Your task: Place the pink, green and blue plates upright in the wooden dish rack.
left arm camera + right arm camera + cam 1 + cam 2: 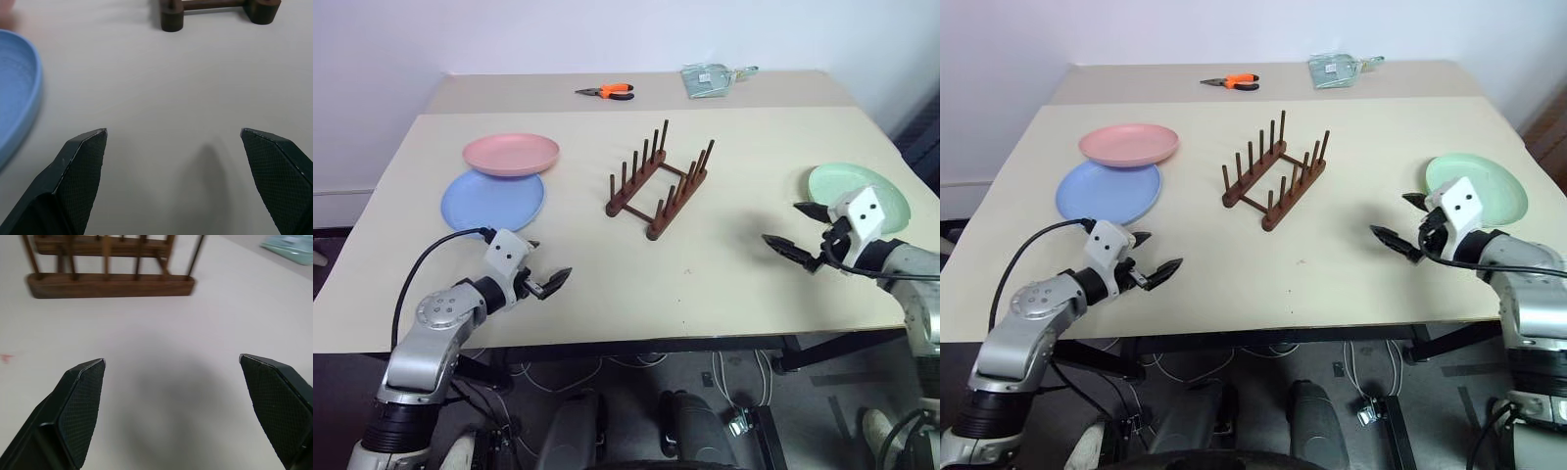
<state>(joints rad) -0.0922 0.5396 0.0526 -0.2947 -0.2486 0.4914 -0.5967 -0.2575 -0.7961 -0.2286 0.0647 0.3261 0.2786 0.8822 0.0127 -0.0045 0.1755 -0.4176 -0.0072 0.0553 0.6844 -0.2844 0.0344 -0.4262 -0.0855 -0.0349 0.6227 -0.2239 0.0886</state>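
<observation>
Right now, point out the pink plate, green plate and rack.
pink plate [511, 153], left eye view, middle of its dish
green plate [891, 201], left eye view, its right side past the gripper
rack [679, 202], left eye view, near rail

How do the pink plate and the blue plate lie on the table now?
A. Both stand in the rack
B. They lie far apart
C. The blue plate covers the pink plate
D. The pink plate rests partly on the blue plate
D: the pink plate overlaps the far edge of the blue plate, beside the empty wooden dish rack.
</observation>
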